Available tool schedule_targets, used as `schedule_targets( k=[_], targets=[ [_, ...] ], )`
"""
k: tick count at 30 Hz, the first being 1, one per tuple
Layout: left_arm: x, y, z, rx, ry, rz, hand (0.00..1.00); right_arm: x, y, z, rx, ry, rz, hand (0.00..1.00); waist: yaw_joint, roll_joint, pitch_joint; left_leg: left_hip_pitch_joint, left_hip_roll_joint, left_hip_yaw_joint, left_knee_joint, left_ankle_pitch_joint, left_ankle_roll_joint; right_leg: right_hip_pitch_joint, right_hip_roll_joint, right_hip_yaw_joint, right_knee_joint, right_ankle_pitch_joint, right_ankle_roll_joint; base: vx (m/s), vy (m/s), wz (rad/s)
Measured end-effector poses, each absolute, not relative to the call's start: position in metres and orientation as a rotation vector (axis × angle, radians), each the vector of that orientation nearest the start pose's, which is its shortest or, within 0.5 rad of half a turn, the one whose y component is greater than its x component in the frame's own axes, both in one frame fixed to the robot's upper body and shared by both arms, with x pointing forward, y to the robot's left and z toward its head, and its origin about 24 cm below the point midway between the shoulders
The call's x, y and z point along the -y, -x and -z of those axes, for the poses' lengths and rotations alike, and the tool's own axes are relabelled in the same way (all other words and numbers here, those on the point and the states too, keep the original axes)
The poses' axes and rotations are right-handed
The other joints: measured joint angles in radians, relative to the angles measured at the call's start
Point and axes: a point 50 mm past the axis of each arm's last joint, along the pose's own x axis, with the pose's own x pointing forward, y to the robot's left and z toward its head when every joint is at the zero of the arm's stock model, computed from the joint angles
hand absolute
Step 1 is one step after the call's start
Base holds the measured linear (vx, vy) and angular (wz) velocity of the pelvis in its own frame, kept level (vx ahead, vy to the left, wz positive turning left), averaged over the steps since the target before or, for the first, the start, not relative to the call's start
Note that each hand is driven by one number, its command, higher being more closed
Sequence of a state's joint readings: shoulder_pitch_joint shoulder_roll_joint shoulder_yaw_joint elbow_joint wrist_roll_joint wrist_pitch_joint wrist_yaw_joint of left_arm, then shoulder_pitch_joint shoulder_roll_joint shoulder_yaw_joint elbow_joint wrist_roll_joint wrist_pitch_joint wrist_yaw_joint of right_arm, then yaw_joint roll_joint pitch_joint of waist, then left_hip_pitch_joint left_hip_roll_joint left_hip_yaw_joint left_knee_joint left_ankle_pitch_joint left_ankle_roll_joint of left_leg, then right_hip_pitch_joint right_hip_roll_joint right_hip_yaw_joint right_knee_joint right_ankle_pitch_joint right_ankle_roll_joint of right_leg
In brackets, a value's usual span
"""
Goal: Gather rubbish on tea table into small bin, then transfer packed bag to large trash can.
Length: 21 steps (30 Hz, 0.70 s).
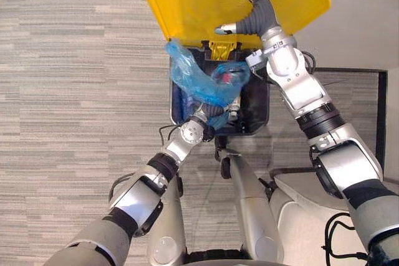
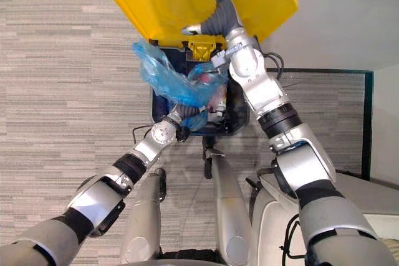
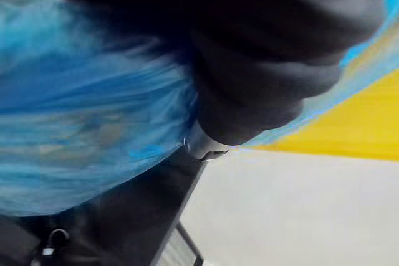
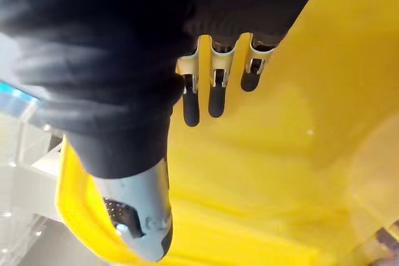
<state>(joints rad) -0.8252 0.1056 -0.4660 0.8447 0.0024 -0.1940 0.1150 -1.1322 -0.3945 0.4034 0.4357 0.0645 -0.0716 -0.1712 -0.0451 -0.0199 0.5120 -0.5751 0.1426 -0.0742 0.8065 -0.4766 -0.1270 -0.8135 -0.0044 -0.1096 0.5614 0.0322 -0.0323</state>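
A large black trash can [image 1: 260,111] stands on the floor in front of me with its yellow lid [image 1: 187,4] tipped up. My right hand [image 1: 248,5] presses open against the lid's underside [image 4: 280,154], fingers [image 4: 215,95] flat on the yellow plastic. A crumpled blue rubbish bag [image 1: 194,78] with something red inside hangs over the can's opening. My left hand [image 1: 217,115] sits at the can's near rim, shut on the lower part of the bag. The bag's blue film [image 3: 93,123] lies close against that hand's dark cover.
Grey striped carpet [image 1: 75,123] spreads to the left and around the can. A dark-framed panel [image 1: 368,73] stands at the right, with a pale wall [image 1: 368,23] behind it.
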Motion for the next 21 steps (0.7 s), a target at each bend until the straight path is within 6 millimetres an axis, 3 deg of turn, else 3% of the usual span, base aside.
schedule_targets(
  k=[4,10,15,21],
  targets=[
    [-0.067,-0.375,-0.100,0.152,-0.414,0.242,0.00,0.069,-0.365,-0.299,0.763,0.469,-0.222,0.00,0.002,0.000,0.000,-0.015,0.026,0.028,0.004,0.000,0.000,-0.016,-0.002,-0.002,0.010,-0.003,-0.004,0.00,-0.004,0.01],
    [-0.091,-0.376,-0.084,0.055,-0.386,0.104,0.00,0.060,-0.355,-0.306,0.817,0.448,-0.252,0.00,-0.004,0.000,0.000,-0.024,0.038,0.054,0.004,0.004,-0.007,-0.033,-0.015,0.000,0.030,-0.012,-0.004,0.00,0.004,0.03],
    [-0.091,-0.370,-0.068,-0.013,-0.377,0.093,0.00,0.053,-0.349,-0.309,0.854,0.424,-0.278,0.00,-0.001,0.000,0.000,-0.023,0.035,0.055,0.004,0.004,-0.006,-0.033,-0.018,0.005,0.031,-0.012,-0.004,0.00,0.026,0.01],
    [-0.082,-0.368,-0.067,-0.016,-0.356,0.108,0.00,0.055,-0.351,-0.301,0.832,0.422,-0.279,0.00,0.001,0.000,-0.001,-0.010,0.033,0.069,0.004,0.005,-0.006,-0.023,-0.032,0.007,0.036,-0.013,-0.002,-0.03,0.016,0.03]
  ],
)
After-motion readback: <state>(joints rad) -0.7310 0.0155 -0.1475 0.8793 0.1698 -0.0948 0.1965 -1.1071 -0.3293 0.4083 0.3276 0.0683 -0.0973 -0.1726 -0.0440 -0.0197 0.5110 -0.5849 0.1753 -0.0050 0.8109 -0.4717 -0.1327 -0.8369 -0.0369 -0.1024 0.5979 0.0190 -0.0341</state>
